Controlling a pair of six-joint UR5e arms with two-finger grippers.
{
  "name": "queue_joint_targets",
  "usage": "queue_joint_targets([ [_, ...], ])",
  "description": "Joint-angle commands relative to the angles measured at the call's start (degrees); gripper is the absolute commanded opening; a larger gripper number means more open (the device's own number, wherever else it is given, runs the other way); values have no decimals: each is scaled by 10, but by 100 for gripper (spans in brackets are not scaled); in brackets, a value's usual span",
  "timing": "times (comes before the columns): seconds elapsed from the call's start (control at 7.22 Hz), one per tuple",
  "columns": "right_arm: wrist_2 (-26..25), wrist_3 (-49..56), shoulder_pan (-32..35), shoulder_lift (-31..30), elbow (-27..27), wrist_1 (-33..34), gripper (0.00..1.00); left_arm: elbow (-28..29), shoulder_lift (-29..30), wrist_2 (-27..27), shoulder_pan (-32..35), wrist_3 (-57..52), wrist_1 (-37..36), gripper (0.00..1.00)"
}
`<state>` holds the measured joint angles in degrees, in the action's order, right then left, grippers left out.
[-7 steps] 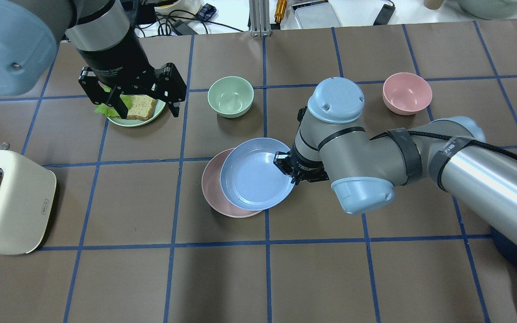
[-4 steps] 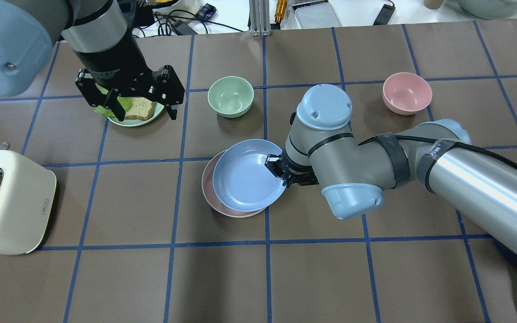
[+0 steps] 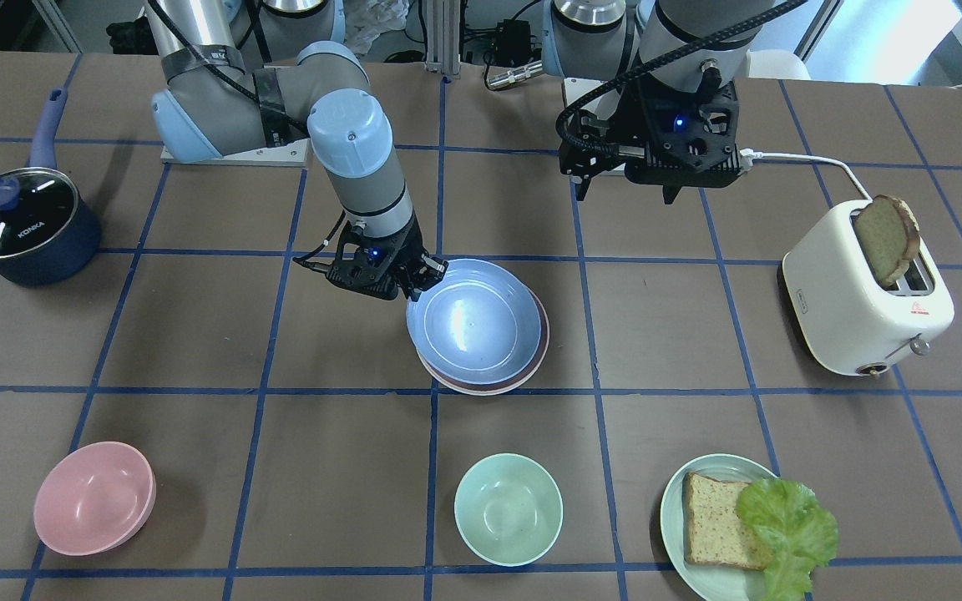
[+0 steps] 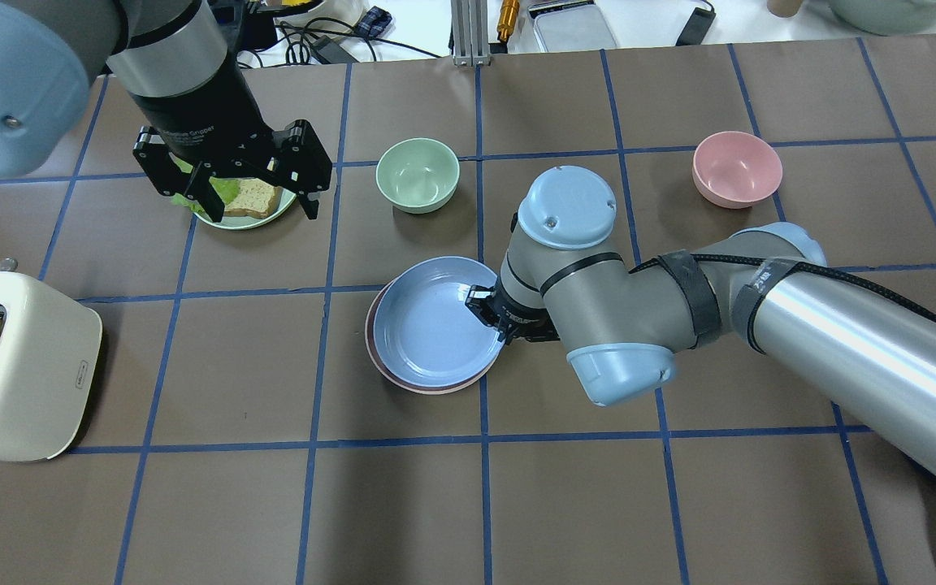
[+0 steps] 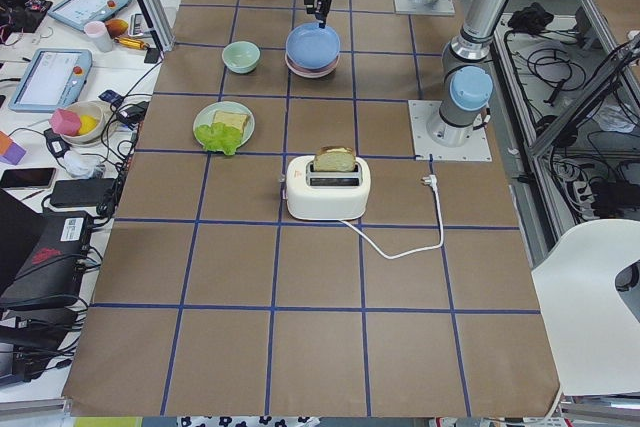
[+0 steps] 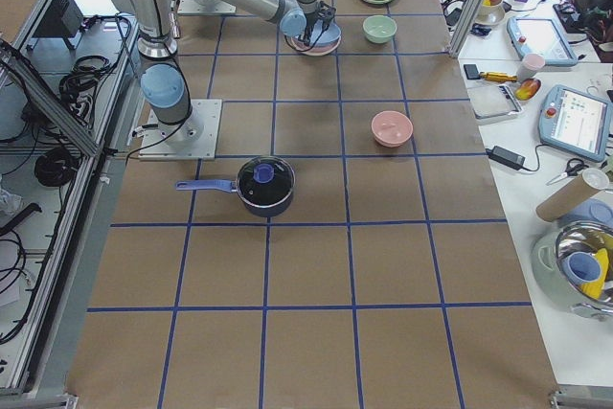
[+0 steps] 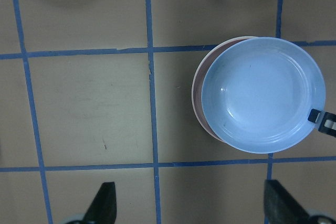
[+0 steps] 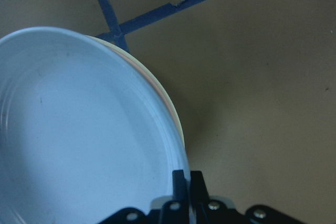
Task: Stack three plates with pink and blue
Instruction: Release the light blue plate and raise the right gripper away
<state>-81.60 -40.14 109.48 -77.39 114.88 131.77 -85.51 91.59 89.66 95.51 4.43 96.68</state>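
Observation:
My right gripper (image 4: 480, 313) is shut on the right rim of the light blue plate (image 4: 427, 321) and holds it over the pale pink plate (image 4: 371, 329). The pink plate shows only as a crescent at the left and near edges. The blue plate sits slightly right of centre on it. In the right wrist view the jaws (image 8: 184, 182) pinch the blue rim (image 8: 79, 129), with thin pink and cream-white edges (image 8: 174, 116) just beneath. I cannot tell whether the blue plate touches the stack. My left gripper (image 4: 232, 183) is open and empty, high above bare table in front of the mint plate.
A mint bowl (image 4: 418, 175) stands behind the plates, a pink bowl (image 4: 737, 168) at the back right. A mint plate with bread and lettuce (image 3: 731, 522) lies at the back left. A toaster (image 4: 17, 366) holding bread is at the left, a blue pot (image 3: 22, 221) near the right arm's base.
My right gripper has carried the blue plate leftward, from half overlapping the pink plate to nearly covering it. The left gripper has drifted slightly left.

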Motion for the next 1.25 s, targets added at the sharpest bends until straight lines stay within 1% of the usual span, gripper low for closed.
queue_joint_targets([
  [0.0, 0, -1, 0, 1, -1, 2, 24, 1, 0, 0, -2, 0, 1, 100],
  [0.14, -1, -1, 1, 1, -1, 8, 41, 1, 0, 0, -3, 0, 1, 100],
  [0.42, -1, 0, -1, 1, -4, 15, 61, 3, 0, 0, -4, 0, 1, 100],
  [0.55, -3, 9, -10, 2, -13, 18, 73, 3, 0, -1, -5, 0, 1, 100],
  [0.69, -11, 53, -29, 5, -38, 15, 84, 4, 0, -1, -6, 0, 1, 100],
  [0.83, -14, 149, -73, 4, -54, -3, 93, 4, 0, -1, -6, 0, 1, 100],
  [0.97, -13, 220, -120, -3, -61, -25, 100, 4, 0, -1, -6, 0, 1, 100],
  [1.11, -11, 275, -144, -11, -75, -31, 100, 5, 0, -1, -6, 0, 1, 100],
])
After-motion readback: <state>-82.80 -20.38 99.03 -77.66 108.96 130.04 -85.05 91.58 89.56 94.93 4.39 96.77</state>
